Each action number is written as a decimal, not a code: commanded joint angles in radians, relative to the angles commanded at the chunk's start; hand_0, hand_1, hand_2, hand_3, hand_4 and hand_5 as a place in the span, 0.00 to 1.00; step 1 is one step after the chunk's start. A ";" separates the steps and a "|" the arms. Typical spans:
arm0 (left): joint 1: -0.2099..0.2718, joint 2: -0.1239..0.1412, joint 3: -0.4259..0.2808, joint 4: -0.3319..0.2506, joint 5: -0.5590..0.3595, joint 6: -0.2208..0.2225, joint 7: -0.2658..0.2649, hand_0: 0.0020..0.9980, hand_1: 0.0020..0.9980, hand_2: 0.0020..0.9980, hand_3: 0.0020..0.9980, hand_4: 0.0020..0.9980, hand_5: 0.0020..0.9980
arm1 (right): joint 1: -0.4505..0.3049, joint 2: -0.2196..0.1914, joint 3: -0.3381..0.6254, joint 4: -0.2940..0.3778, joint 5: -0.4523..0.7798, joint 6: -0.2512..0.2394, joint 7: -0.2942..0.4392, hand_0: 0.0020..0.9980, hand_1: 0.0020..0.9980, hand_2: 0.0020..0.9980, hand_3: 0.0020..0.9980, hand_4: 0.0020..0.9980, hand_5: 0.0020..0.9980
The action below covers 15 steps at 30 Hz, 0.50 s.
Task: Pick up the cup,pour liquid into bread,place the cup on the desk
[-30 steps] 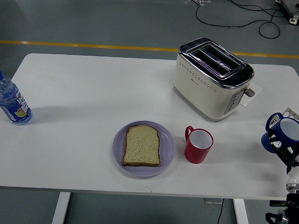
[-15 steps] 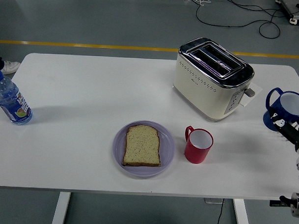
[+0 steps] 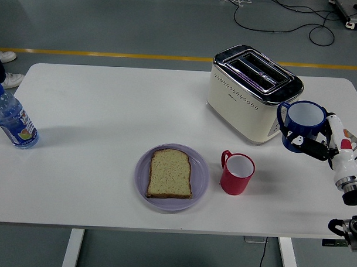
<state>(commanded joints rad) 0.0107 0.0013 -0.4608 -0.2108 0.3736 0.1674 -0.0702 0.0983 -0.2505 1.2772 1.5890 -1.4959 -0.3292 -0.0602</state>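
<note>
While your right hand (image 3: 320,144) grips the blue cup (image 3: 302,124), that cup hangs upright above the table (image 3: 97,107), just right of the toaster (image 3: 253,92). You'll find the bread (image 3: 170,173) flat on a purple plate (image 3: 199,180) near the front edge, a red mug (image 3: 237,173) just beside its right rim. Far left stands a water bottle (image 3: 12,119). Someone's shoe (image 3: 12,79) shows past that corner.

The right hand (image 3: 320,145) holds a blue cup (image 3: 302,124) upright at the frame's right, beside the toaster (image 3: 253,92). Lower centre: bread (image 3: 170,173) on a purple plate (image 3: 200,178), red mug (image 3: 238,173) adjacent. Water bottle (image 3: 11,118) at left edge.
</note>
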 joint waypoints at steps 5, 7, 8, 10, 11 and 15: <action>-0.001 0.000 -0.001 0.000 0.001 0.000 0.000 0.65 0.66 0.66 0.54 0.31 0.77 | 0.026 -0.018 -0.040 0.039 -0.066 -0.003 -0.048 0.12 0.08 0.36 0.42 0.66 0.00; 0.000 0.000 -0.002 0.000 0.001 0.001 0.000 0.65 0.66 0.66 0.54 0.31 0.77 | 0.030 -0.017 -0.047 0.053 -0.108 0.003 -0.053 0.12 0.08 0.36 0.42 0.66 0.00; 0.000 0.000 -0.003 0.000 0.001 0.001 -0.001 0.65 0.66 0.66 0.54 0.31 0.77 | 0.032 -0.015 -0.053 0.059 -0.116 0.005 -0.055 0.12 0.08 0.36 0.42 0.66 0.00; 0.001 0.000 -0.004 -0.001 0.000 0.001 -0.001 0.65 0.66 0.66 0.54 0.31 0.77 | 0.036 -0.012 -0.064 0.065 -0.123 0.008 -0.059 0.12 0.08 0.36 0.42 0.66 0.00; 0.001 0.000 -0.004 -0.001 0.001 0.001 -0.002 0.65 0.66 0.66 0.54 0.31 0.77 | 0.040 -0.010 -0.077 0.065 -0.123 0.009 -0.059 0.13 0.08 0.35 0.42 0.63 0.00; 0.001 0.000 -0.003 -0.001 0.002 0.001 -0.001 0.65 0.66 0.66 0.54 0.31 0.77 | 0.059 -0.004 -0.119 0.057 -0.151 0.028 -0.063 0.13 0.08 0.35 0.42 0.63 0.00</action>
<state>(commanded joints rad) 0.0119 0.0013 -0.4635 -0.2114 0.3757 0.1686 -0.0713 0.1570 -0.2543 1.1584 1.6459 -1.6473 -0.3015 -0.1236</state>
